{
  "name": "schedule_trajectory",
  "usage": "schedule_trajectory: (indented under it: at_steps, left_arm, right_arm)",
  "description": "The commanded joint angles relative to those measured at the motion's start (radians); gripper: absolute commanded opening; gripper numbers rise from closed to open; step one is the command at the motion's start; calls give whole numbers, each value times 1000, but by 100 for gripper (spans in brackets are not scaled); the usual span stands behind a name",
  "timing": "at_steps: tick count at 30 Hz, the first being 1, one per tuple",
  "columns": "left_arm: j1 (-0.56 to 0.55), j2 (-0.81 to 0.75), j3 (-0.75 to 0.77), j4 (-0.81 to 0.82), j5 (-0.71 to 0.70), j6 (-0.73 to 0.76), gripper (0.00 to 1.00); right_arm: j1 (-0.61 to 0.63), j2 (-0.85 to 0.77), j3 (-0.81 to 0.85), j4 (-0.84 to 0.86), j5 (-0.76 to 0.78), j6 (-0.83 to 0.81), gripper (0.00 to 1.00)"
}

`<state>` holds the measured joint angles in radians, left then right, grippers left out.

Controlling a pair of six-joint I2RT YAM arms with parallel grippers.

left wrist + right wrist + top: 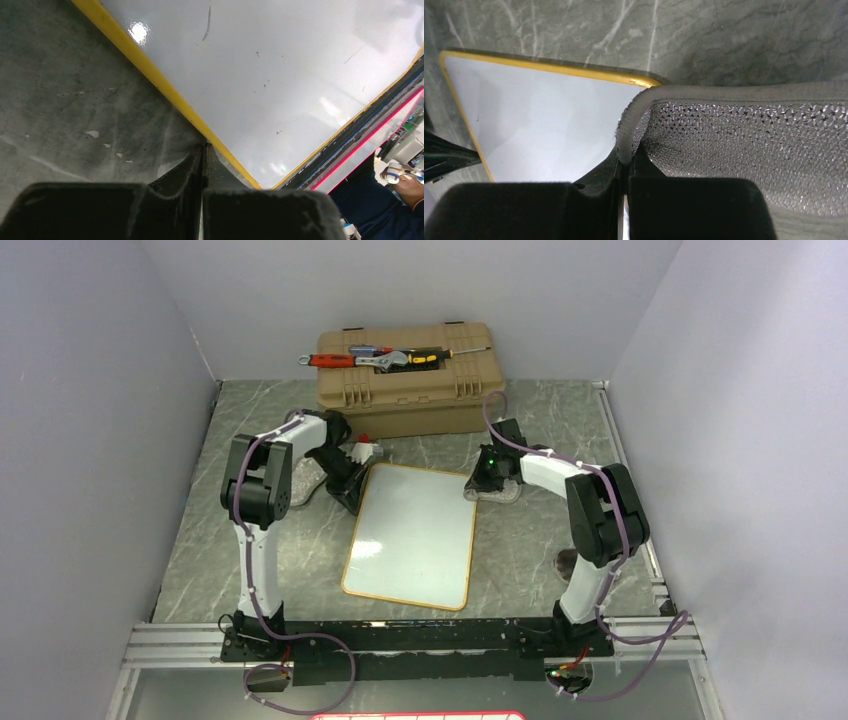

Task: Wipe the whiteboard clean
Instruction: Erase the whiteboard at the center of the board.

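Observation:
The whiteboard [412,535] lies flat in the middle of the table, white with a yellow rim and only faint small specks and one short dark stroke [207,22]. My left gripper [352,502] is shut and empty, its tips [205,147] down on the table against the board's left rim [150,72]. My right gripper [490,480] is shut on the edge of a grey mesh cloth [749,145] at the board's far right corner [639,79]. The cloth [503,493] lies mostly on the table beside the board [544,120].
A tan toolbox [410,390] stands at the back with a wrench and screwdrivers [390,358] on its lid. A small red-and-white piece is part of the left arm's wrist. A pale patch [305,495] shows under the left arm. Grey walls close in both sides.

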<state>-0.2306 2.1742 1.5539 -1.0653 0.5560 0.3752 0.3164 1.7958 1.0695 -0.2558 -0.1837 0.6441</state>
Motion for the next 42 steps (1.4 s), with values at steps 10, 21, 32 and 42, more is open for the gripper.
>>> schedule_trajectory:
  at_steps: [10,21,32,42]
  left_arm:
    - [-49,19,-28,92,-217,39,9]
    - [-259,-204,-129,62,-175,240,17]
    - [-592,-489,-385,143,-427,396,22]
    - [-973,-765,-620,262,-425,369,28]
  right_arm:
    - [-4,34,-114,22,-17,20,0]
    - [-7,99,-112,61,-25,29,0]
    - [-19,140,-64,30,-38,16,0]
    - [-13,177,-30,14,-38,37,0]
